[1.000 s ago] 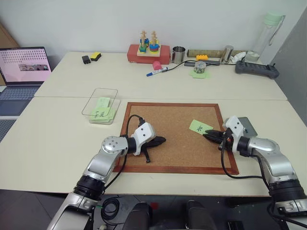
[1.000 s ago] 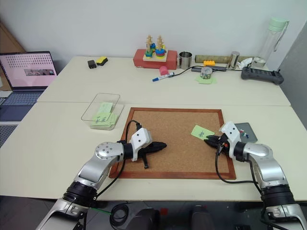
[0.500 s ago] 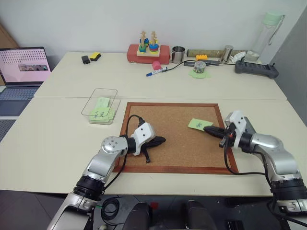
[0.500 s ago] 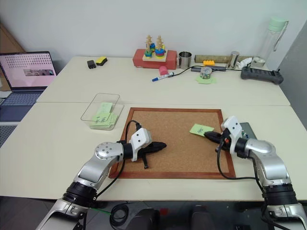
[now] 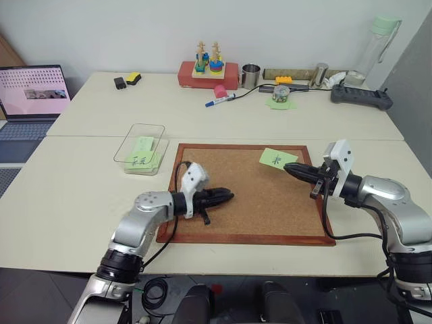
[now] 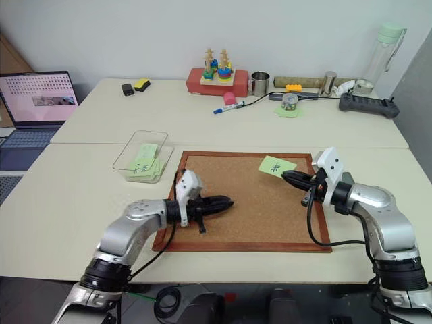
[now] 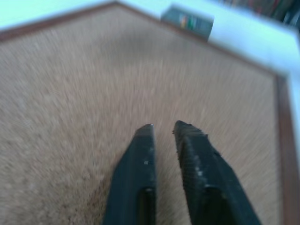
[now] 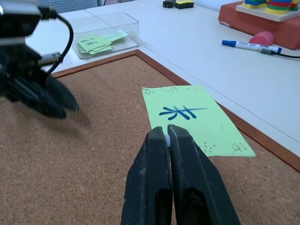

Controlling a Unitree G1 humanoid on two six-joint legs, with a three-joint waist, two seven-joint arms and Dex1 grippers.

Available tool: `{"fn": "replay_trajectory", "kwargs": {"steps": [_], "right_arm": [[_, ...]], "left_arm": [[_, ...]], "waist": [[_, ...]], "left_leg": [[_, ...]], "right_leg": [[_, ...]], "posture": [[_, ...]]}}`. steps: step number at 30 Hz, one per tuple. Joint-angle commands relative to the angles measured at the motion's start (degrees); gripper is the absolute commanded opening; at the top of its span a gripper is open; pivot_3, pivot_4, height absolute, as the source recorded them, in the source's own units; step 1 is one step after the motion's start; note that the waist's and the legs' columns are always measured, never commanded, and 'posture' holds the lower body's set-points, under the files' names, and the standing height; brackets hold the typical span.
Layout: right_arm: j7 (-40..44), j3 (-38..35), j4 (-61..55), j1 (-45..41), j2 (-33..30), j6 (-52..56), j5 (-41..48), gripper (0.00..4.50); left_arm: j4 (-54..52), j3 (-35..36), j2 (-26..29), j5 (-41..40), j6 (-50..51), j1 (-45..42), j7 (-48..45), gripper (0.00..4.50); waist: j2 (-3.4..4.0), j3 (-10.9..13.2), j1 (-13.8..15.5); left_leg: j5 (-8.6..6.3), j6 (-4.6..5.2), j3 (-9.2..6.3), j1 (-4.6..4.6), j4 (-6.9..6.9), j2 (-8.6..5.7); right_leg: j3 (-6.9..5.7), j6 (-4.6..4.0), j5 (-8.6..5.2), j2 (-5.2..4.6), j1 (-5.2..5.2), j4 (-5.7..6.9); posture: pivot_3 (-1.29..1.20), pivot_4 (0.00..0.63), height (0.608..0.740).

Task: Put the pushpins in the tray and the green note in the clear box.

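The green note [image 5: 278,158], marked with one dark character, hangs a little above the back right of the corkboard [image 5: 243,202]. My right gripper [image 8: 167,129] is shut on its near edge, and a small pale bit shows between the tips. My left gripper [image 7: 161,129] hovers low over the board's left part, its fingers a narrow gap apart with nothing between them. The dark-grey tray [image 7: 187,21] lies just past the board's far corner, with blurred red and green specks in it that may be pushpins. The clear box [image 5: 145,127] sits left of the board and holds other green notes.
An open laptop [image 5: 34,91] stands at the far left. Along the back are a red stacking toy [image 5: 209,74], a metal cup [image 5: 251,76], a marker [image 5: 221,101], a small jar on a green note [image 5: 280,98], a power strip [image 5: 361,96] and a bottle [image 5: 378,47].
My right gripper has risen and carried the green note up off the board, toward its back edge. My left wrist has rolled and lifted slightly, and its fingers have parted a little.
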Motion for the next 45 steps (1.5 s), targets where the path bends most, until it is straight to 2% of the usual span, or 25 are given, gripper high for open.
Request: {"fn": "replay_trajectory", "kwargs": {"steps": [1, 5, 11, 17, 24, 27, 35, 45], "right_arm": [[-0.2, -0.3, -3.3, -0.4, -0.8, -0.5, 0.3, 0.0], [0.7, 1.3, -4.1, -1.0, -1.3, -3.0, -1.8, 0.0], [2.5, 5.5, -5.3, -2.1, -2.8, -10.1, -7.3, 0.0], [3.8, 7.3, -5.6, -2.1, -3.9, -14.7, -10.4, 0.0], [3.6, 7.9, -7.2, -1.4, -4.0, -15.4, -11.3, 0.0], [3.5, 7.9, -7.7, -1.2, -4.0, -15.3, -11.3, 0.0], [3.5, 8.1, -8.2, -1.2, -3.9, -14.9, -11.1, 0.0], [3.4, 8.4, -8.6, -1.0, -3.8, -14.9, -11.0, 0.0]], "left_arm": [[-5.3, 6.8, -1.0, -9.7, 9.0, -0.5, 3.8, 1.83], [-6.7, 10.3, -5.0, -17.9, 17.3, -0.1, 9.2, 2.69], [-2.5, 12.1, -12.6, -23.1, 21.9, -3.4, 17.1, 3.76], [1.9, 11.5, -16.9, -25.6, 24.1, -6.6, 19.7, 3.76], [3.9, 9.2, -18.5, -24.3, 22.6, -7.6, 19.2, 3.76], [3.6, 8.7, -18.2, -24.1, 21.8, -7.3, 18.6, 3.35], [4.8, 8.1, -18.2, -23.2, 18.9, -7.6, 18.1, 1.72], [3.4, 5.8, -17.6, -21.7, 16.9, -6.1, 17.1, 0.01]], "waist": [[0.0, 0.0, 0.0], [-0.01, 0.0, 0.1], [-0.05, 0.0, 0.2], [-0.07, 0.0, 0.2], [-0.08, 0.0, 0.3], [-0.08, 0.0, 0.3], [-0.08, 0.0, 0.3], [-0.08, 0.0, 0.3]], "left_leg": [[0.0, 0.0, 0.0, 0.0, 0.01, 0.0], [0.0, 0.0, 0.0, 0.0, 0.02, -0.02], [0.01, -0.02, 0.01, 0.0, 0.04, -0.04], [0.01, -0.03, 0.03, 0.0, 0.04, -0.05], [0.02, -0.04, 0.04, 0.0, 0.04, -0.05], [0.02, -0.04, 0.03, 0.0, 0.04, -0.05], [0.02, -0.04, 0.03, 0.0, 0.04, -0.05], [0.02, -0.04, 0.03, -0.01, 0.04, -0.05]], "right_leg": [[0.0, 0.0, 0.0, 0.0, 0.01, 0.0], [0.01, 0.01, 0.0, 0.0, 0.01, -0.01], [0.01, 0.0, 0.0, 0.0, 0.02, 0.0], [-0.01, 0.0, 0.0, 0.0, 0.02, -0.01], [0.02, 0.0, 0.0, 0.0, 0.02, -0.02], [0.03, 0.0, 0.0, -0.01, 0.02, -0.04], [0.02, -0.01, 0.0, -0.01, 0.02, -0.04], [0.03, -0.01, 0.0, -0.01, 0.02, -0.05]], "posture": [[0.0, 0.15, 0.74], [0.0, 0.15, 0.74], [0.0, 0.15, 0.74], [0.0, 0.15, 0.74], [0.0, 0.15, 0.74], [0.0, 0.15, 0.74], [0.0, 0.15, 0.74], [0.0, 0.15, 0.74]]}}
